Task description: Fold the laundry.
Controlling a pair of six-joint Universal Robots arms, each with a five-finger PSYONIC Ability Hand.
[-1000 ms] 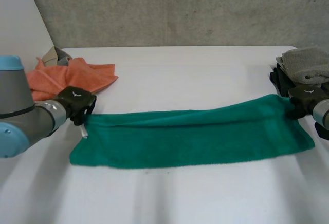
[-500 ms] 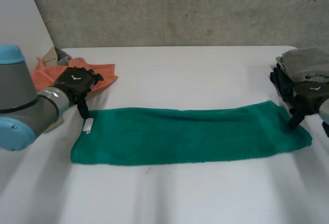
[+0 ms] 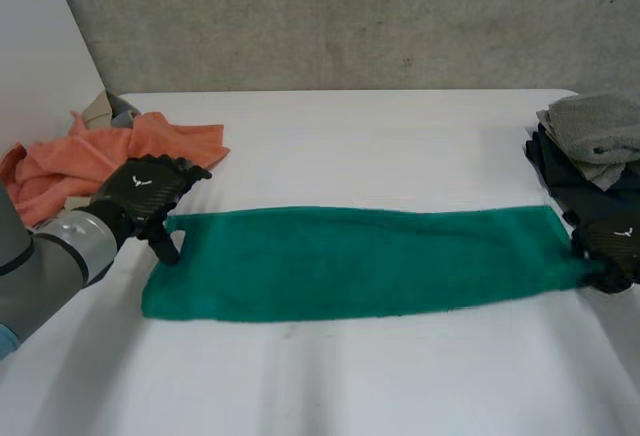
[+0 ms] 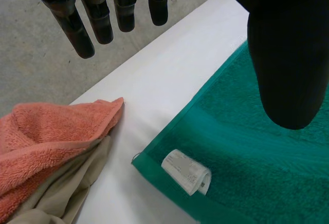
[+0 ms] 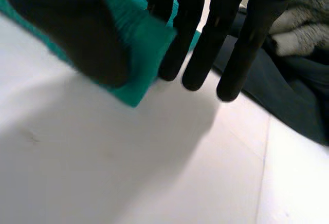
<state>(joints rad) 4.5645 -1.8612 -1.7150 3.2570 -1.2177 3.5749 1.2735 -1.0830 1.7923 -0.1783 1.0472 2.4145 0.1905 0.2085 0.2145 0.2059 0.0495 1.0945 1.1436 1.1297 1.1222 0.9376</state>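
The left hand (image 3: pixel 148 188) was spread open and held nothing. Its fingers (image 4: pixel 97 18) were straight and well apart from the thumb (image 4: pixel 282 64), which pointed down at the far left corner of the green towel (image 3: pixel 360 261); whether the thumb tip pressed the cloth I could not tell. A white label (image 4: pixel 186 171) lay on that corner, just beside the thumb.

The right hand (image 3: pixel 610 244) was mostly closed. Its fingers (image 5: pixel 200 44) were straight and side by side, and its thumb (image 5: pixel 77 29) faced them. The towel's right-end corner lay pinched between the thumb and the fingers.

The green towel lay as a long flat strip across the middle of the white bench (image 3: pixel 380 146), with one hand at each end.

An orange towel (image 3: pixel 120 151) was heaped just behind the left hand, near the towel's corner but apart from it, with a beige cloth (image 4: pixel 61 198) under its edge. Behind the right hand, a folded grey towel (image 3: pixel 600 124) sat on top of dark clothes (image 3: pixel 560 171) at the bench's right edge.

The left forearm (image 3: pixel 60 256) came in low from the left, with the back of the hand turned upward. The right hand sat low at the towel's end.
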